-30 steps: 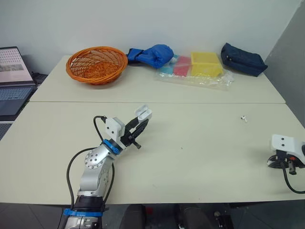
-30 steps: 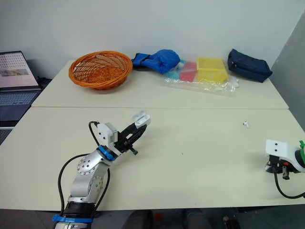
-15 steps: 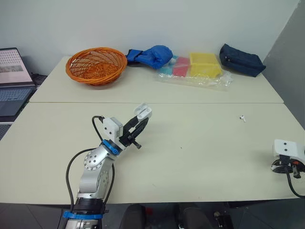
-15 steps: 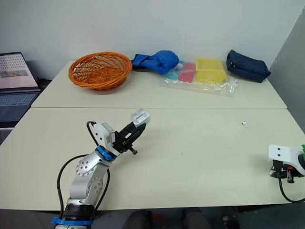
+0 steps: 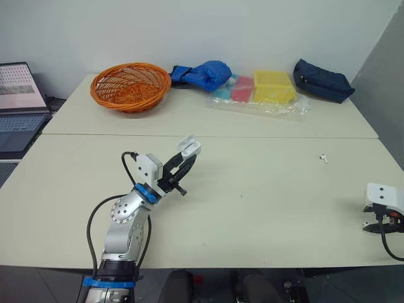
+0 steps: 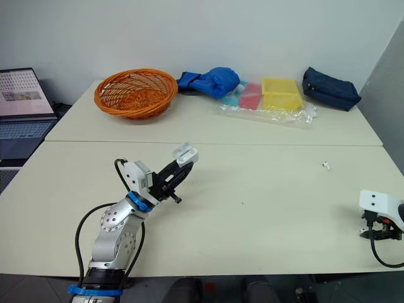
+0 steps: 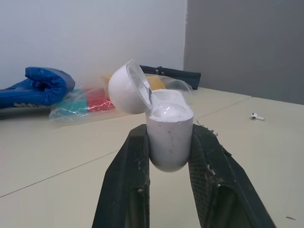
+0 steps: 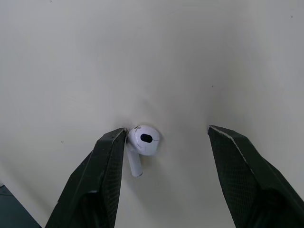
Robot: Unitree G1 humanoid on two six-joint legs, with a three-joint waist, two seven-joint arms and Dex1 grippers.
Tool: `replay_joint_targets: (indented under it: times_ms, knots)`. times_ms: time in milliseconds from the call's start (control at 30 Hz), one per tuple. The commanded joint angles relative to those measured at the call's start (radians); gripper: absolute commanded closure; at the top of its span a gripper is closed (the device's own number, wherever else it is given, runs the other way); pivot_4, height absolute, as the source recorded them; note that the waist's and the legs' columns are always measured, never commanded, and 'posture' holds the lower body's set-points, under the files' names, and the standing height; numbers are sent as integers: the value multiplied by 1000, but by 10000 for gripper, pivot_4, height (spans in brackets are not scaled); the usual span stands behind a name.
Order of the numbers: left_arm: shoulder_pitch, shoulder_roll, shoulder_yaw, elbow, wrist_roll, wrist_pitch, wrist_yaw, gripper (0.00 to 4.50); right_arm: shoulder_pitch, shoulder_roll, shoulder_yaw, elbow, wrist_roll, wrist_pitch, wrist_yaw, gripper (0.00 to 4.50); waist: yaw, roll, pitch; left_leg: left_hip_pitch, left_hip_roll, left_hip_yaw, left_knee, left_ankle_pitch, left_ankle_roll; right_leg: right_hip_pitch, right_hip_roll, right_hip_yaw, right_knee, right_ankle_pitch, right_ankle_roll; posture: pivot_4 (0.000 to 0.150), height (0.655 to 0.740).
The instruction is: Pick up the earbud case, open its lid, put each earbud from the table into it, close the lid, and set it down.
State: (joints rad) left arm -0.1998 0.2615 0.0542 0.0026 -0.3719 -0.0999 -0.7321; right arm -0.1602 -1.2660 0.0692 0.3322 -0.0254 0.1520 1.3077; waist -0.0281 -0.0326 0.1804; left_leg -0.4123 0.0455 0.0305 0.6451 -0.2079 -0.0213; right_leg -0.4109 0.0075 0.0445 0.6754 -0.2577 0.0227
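My left claw is clamped on the body of the case, held up off the tabletop with the lid tipped back and open. My right claw is far to the right of the case, down at the tabletop with its fingers spread wide. One earbud lies between them, touching one finger while the other stands well clear. The second earbud lies alone, well to the right of the case.

The risk, as I judge it, is in closing. The earbud sits off-centre, so the near finger may push it along or roll it before the far one arrives. It is small and smooth, and it could squirt out or get pinched by the stem at a bad angle for seating. It lies near the tabletop's edge, so a slide could drop it off. My left grip is low on the rounded case, which could twist when I press an earbud in.

Against a second ago, my right arm sits slightly farther right of the case. The case, its open lid and the second earbud are where they were.
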Motion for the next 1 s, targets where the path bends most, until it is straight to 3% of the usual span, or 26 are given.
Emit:
replay_joint_targets:
  times_ms: [33,100,167,367,533,700,833,900,1000]
  knots:
    - [-15,0,2,-15,-4,-24,-2,37662,26,12,-4,-25,4,55,0,16544,0,0,0,0,0,0,0,0,0,0,0,0,0,0,0,1500,7400]
    - [-17,1,4,-13,-4,-26,-2,37662,36,15,-3,-44,1,60,-2,16544,0,0,0,0,0,0,0,0,0,0,0,0,0,0,0,1500,7400]
    - [-18,3,5,-14,-3,-27,-3,37662,38,17,-3,-48,-1,72,-4,20406,0,0,0,0,0,-1,0,0,0,0,0,-1,0,0,0,1500,7400]
    - [-21,8,11,-12,-2,-29,-1,37662,27,26,0,-40,-2,81,6,40095,-2,-3,-1,5,0,1,0,0,0,5,0,1,-1,-3,-5,1500,7400]
    - [-27,7,9,-9,1,-38,3,37662,28,47,-20,-102,47,154,25,40912,-2,-6,-3,8,1,1,0,0,0,7,-1,2,-1,-3,-5,1500,7400]
    - [-42,5,6,14,2,-54,-3,37662,-66,140,-66,-329,195,389,15,40912,-9,-5,-2,9,2,1,-2,0,0,6,1,3,1,-3,-5,1500,7400]
    - [-95,-13,-2,72,8,-82,-3,37662,-330,478,-137,-639,452,695,-233,40912,-25,-4,-1,11,2,-1,-2,0,0,5,4,3,5,0,-1,1500,7400]
    - [-117,-22,-7,90,6,-87,-8,37662,-465,749,-234,-729,572,855,-480,40912,-24,-3,0,11,2,-5,-3,0,-1,5,7,3,6,2,-3,1500,7400]
    - [-137,-30,-13,110,5,-89,-16,37662,-556,968,-244,-827,633,876,-663,40912,-6,-2,-1,8,4,-7,-4,0,-1,4,7,0,5,0,-5,1500,7400]
